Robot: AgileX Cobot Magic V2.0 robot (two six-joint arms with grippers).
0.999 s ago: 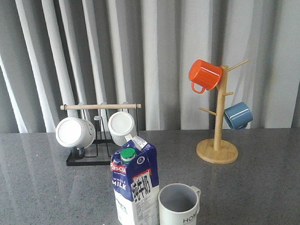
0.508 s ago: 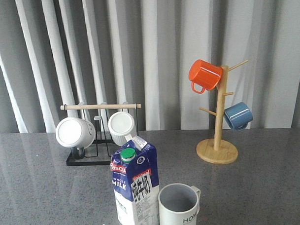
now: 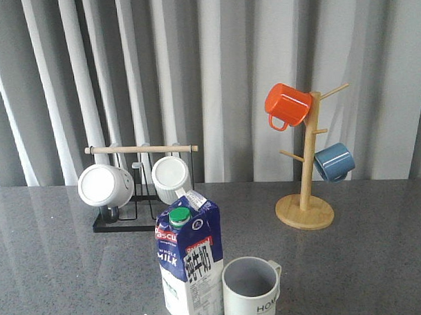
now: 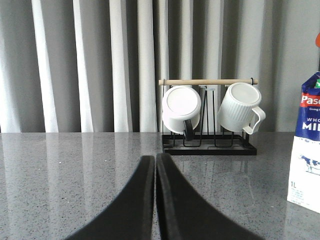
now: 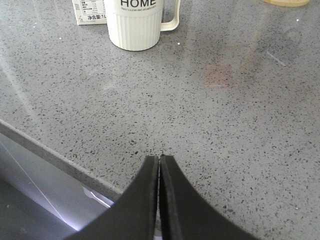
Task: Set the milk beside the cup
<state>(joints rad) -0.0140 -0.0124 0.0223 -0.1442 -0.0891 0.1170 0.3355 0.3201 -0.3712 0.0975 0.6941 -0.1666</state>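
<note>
**Milk upright beside cup at near edge, both grippers empty**

Milk (image 3: 190, 262) stands upright on the table (image 3: 55, 260) at the near edge, about mid-width, green cap up, label facing the front camera. Cup (image 3: 252, 289) sits just beside it on the right, rim up, handle to the far right, "HOME" lettering toward the near edge. Front view shows the two overlapping; can't tell if they touch or a thin gap remains. Right wrist view shows only the carton's bottom corner behind the cup, no clear gap there either.

Judgement: the goal looks met, carton set close to the cup but not tipped against it, so it stands free.

Left gripper (image 4: 155, 162): fingers pressed together, nothing between them, low over the table, well apart from the carton, which shows at the edge of its view. It points toward the black rack (image 4: 207, 145) at the far left part of the table, where two white mugs (image 4: 181, 107) hang from a wooden bar.

Right gripper (image 5: 159, 162): fingers pressed together too, empty, over the near table edge, the cup ahead of it and apart.

Neither arm shows in the front view, so both look pulled clear of the pair; sensible, less chance of knocking the tall carton.

Wooden mug tree (image 3: 305, 196) stands toward the far right, orange mug (image 3: 287, 105) high, blue mug (image 3: 333, 161) lower. Not involved.

Risk: carton is tall and narrow, close to the near edge; a bump would topple it.
</note>
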